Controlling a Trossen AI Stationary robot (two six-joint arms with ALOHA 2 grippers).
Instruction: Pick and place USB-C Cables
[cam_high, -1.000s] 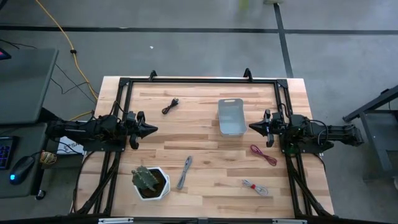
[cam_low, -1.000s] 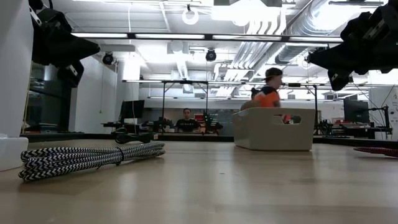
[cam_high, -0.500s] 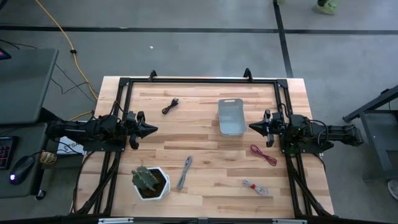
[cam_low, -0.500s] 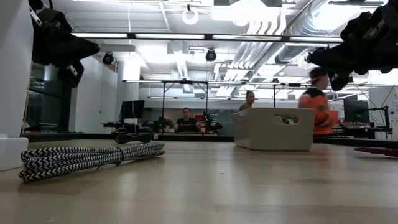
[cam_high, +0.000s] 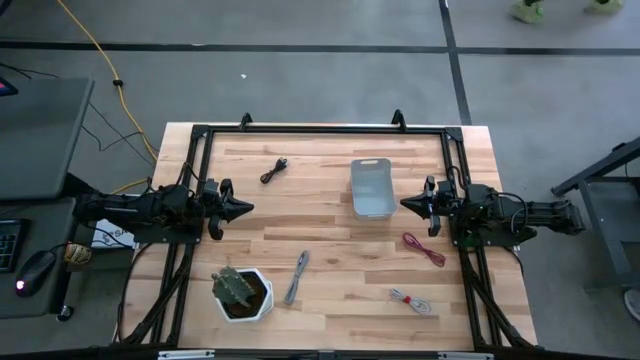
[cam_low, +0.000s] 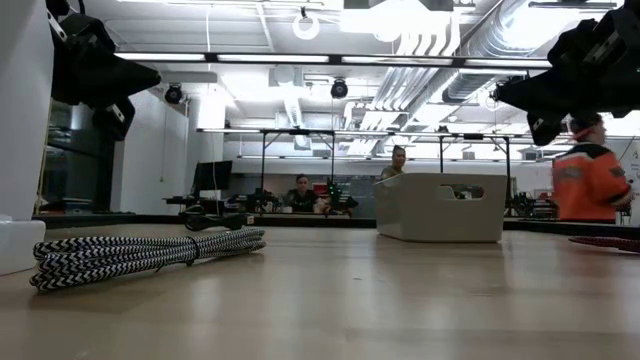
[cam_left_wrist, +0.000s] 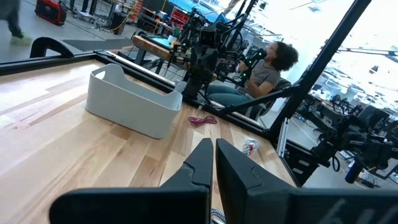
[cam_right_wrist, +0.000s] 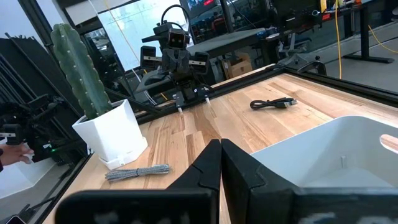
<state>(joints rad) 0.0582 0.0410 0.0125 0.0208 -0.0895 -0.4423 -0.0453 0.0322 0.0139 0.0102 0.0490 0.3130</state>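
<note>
Four small cable bundles lie flat on the wooden table: a black one (cam_high: 273, 170) near the far left, a grey one (cam_high: 297, 276) near the middle front, a dark red one (cam_high: 423, 248) at the right, and a whitish-red one (cam_high: 411, 300) at the front right. The pale tray (cam_high: 371, 187) stands right of centre toward the far side. My left gripper (cam_high: 247, 208) hovers shut at the table's left side; my right gripper (cam_high: 405, 203) hovers shut just right of the tray. Neither touches anything.
A white pot with a green cactus (cam_high: 241, 292) stands at the near left, beside the grey cable. A black frame (cam_high: 320, 130) runs around the table's edges. A yellow cord (cam_high: 100, 50) trails on the floor. People stand and sit in the room beyond the table.
Both arms have kept still and no cable has moved. A person in orange has walked across the room behind the table, from behind the tray toward the right.
</note>
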